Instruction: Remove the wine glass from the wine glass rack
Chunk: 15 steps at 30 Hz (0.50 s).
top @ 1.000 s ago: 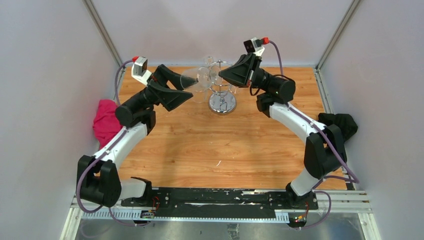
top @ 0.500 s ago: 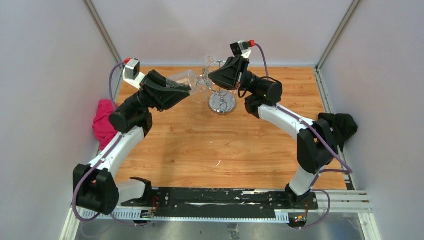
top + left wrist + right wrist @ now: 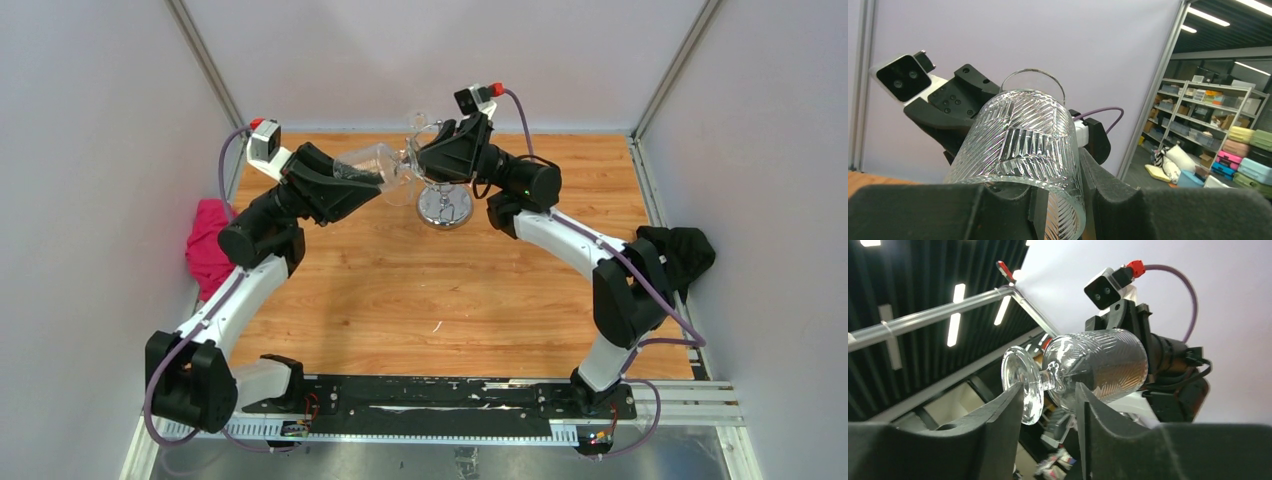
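Observation:
The wine glass (image 3: 375, 165) is clear with cut ribbing and lies almost level in the air, left of the wine glass rack (image 3: 445, 205). My left gripper (image 3: 362, 180) is shut on the bowl's rim. In the left wrist view the glass (image 3: 1023, 145) has its wall pinched between my left gripper (image 3: 1058, 200), one finger inside and one outside. My right gripper (image 3: 415, 160) stands open around the stem. In the right wrist view the glass (image 3: 1098, 365) has its stem in the gap of my right gripper (image 3: 1048, 405), with the foot (image 3: 1020, 380) beside the left finger.
The rack's chrome ring top (image 3: 430, 125) is just behind both grippers, and its mirrored base stands on the wooden table (image 3: 430, 300). A pink cloth (image 3: 210, 245) lies at the left edge and a black cloth (image 3: 680, 250) at the right. Booth walls close in on three sides.
My left gripper closed on the bowl's rim and both grippers shifted slightly left with the glass. My right gripper, shut on the stem before, has opened its jaws.

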Motion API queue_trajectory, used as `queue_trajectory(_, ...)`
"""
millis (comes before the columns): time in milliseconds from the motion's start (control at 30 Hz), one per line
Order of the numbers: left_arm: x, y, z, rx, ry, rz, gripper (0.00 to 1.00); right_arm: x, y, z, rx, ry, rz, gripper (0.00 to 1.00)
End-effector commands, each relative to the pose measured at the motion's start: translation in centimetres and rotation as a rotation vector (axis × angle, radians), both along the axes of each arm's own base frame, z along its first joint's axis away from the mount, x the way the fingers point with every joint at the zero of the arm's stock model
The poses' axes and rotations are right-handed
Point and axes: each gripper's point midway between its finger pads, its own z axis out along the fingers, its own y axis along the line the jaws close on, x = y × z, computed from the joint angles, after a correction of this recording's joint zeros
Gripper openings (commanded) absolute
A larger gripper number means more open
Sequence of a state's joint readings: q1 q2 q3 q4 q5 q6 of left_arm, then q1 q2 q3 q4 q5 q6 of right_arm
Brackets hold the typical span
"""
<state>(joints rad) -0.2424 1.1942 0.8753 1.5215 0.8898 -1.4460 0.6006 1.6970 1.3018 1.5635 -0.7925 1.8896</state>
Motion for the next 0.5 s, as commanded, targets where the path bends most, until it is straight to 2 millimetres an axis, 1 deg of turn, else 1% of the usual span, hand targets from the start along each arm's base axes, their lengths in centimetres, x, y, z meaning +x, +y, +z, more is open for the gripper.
queue_trajectory(0, -1.2, 0.5, 1.4, -0.028, -0.065, 0.031, 0.00, -2.8, 0.9, -0.9, -0.037, -0.090, 0.057, 0.54)
queue_trajectory(67, -0.6, 0.4, 1.4, -0.005, -0.050, 0.087, 0.00, -2.6, 0.9, -1.1, -0.042, -0.081, 0.051, 0.65)
queue_trajectory(100, -0.1, 0.4, 1.4, 0.010, -0.038, 0.129, 0.00, -2.5, 1.0, -1.3, -0.046, -0.069, 0.048, 0.68)
queue_trajectory(133, 0.0, 0.6, 1.6, 0.027, -0.063, 0.190, 0.00, -2.3, 1.0, -1.5, -0.049, -0.060, 0.047, 0.69)
queue_trajectory(200, 0.8, 0.9, 1.8, 0.075, -0.049, 0.296, 0.00, -2.0, 1.0, -1.9, -0.056, -0.042, 0.044, 0.73)
queue_trajectory(233, 1.7, 1.1, 1.3, 0.119, -0.008, 0.354, 0.00, -1.7, 0.9, -2.1, -0.058, -0.036, 0.039, 0.75)
queue_trajectory(300, 2.4, 2.1, 1.5, 0.175, 0.008, 0.485, 0.00, -1.3, 0.7, -2.5, -0.065, -0.022, 0.030, 0.76)
queue_trajectory(367, 2.4, 3.5, 2.7, 0.200, -0.012, 0.611, 0.00, -0.8, 0.4, -2.8, -0.069, -0.011, 0.014, 0.76)
queue_trajectory(467, 4.0, 5.8, 2.5, 0.281, 0.080, 0.799, 0.00, -0.1, -0.5, -3.1, -0.086, 0.003, -0.021, 0.76)
